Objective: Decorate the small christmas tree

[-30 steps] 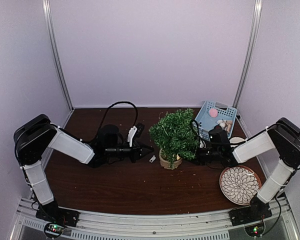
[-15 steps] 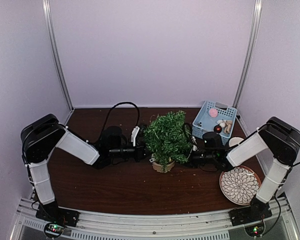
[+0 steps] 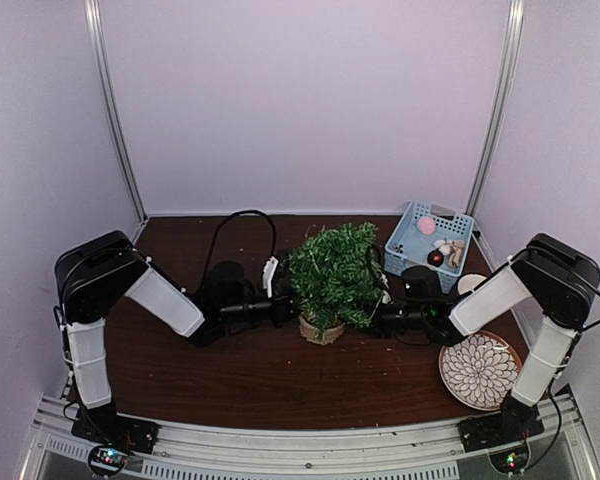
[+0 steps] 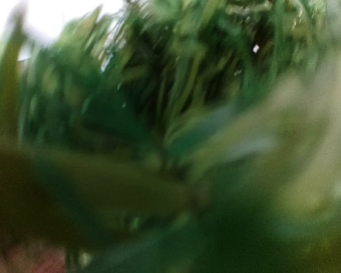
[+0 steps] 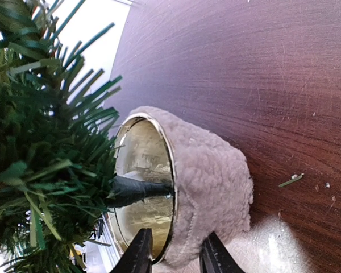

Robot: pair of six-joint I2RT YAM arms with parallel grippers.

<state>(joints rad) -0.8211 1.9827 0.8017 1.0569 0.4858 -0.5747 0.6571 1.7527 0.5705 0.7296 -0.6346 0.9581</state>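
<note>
**Both arms at the tree, mid-table**

The small christmas tree (image 3: 330,272), a miniature with bushy dark green needle branches in a round, fuzzy tan-wrapped pot (image 3: 318,328), stands near the middle of the dark brown wooden table (image 3: 240,385). The right gripper (image 3: 379,320) comes in low from the tree's 3 o'clock. In its wrist view its two black fingers (image 5: 137,253) straddle the pot's wall, one inside the gold-lined rim and one on the fuzzy outside, clamped on it. The left gripper (image 3: 288,308) reaches in from 9 o'clock with its fingers together and its tip buried among the needles; its wrist view is only a green blur. A light blue perforated plastic basket (image 3: 408,238) of small ornaments sits at the tree's 2 o'clock. A round brown-and-white petal-patterned plate (image 3: 478,370) lies at 4 o'clock.
</note>
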